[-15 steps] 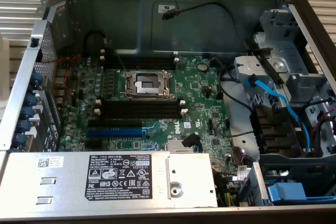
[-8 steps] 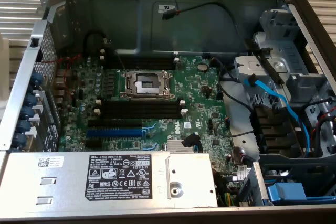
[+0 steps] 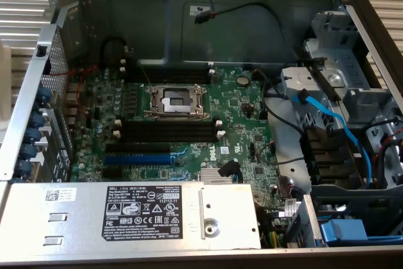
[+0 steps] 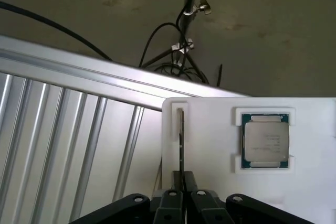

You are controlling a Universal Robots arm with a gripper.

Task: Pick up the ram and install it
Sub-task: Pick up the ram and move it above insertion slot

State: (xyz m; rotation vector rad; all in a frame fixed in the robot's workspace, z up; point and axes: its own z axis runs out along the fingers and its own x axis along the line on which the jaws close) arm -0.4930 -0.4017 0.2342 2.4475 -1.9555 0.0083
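The ram (image 4: 181, 140) shows edge-on as a thin dark strip standing in a narrow slot of a white holder (image 4: 210, 129). My gripper (image 4: 182, 183) is over it, its two black fingers pinched against the strip's sides, shut on it. In the exterior view the long black memory slots (image 3: 167, 131) on the green motherboard (image 3: 239, 124) stand empty, below the open processor socket (image 3: 175, 101).
A silver processor chip (image 4: 265, 140) rests in a pocket of the white holder. The holder sits on a ribbed metal surface (image 4: 63, 145), with cables (image 4: 173, 51) on the floor beyond. Inside the case are a blue expansion slot (image 3: 135, 159), the power supply (image 3: 126, 209) and blue cables (image 3: 334, 118).
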